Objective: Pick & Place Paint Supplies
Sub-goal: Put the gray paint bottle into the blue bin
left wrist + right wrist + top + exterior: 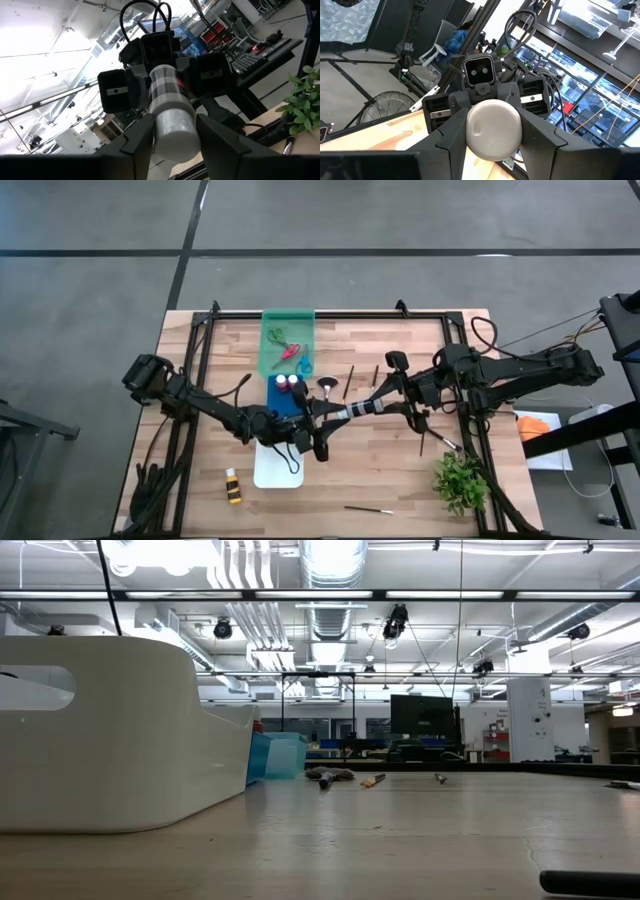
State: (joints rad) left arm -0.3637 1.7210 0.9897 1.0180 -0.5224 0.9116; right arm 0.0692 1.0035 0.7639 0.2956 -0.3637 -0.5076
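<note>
A white paint bottle with dark bands [358, 409] hangs level above the table's middle, between my two grippers. My left gripper [335, 420] comes from the table's left and is shut on the bottle's left end [172, 127]. My right gripper [383, 398] comes from the right and is shut on the other end [493, 131]. A second bottle, with a yellow band [233, 485], lies on the table at the near left. Two more bottles [287, 382] stand in the blue tray [283, 402]. Scissors [285, 348] lie in the green tray [268, 360]. My left gripper pinches the bottle's left end [165, 137] between its two fingers, which lie along the bottle, roughly level, from the table's left. The bottle is lifted clear and lies level. My right gripper pinches the opposite end [492, 142] between its two fingers, level, from the table's right.
A white tray [278, 468] sits under the left arm and fills the low view's left [110, 730]. Brushes [327, 387] [350, 380] [368, 508] lie scattered on the table. A leafy plant [460, 480] stands at the near right. A black frame [330, 315] rims the table.
</note>
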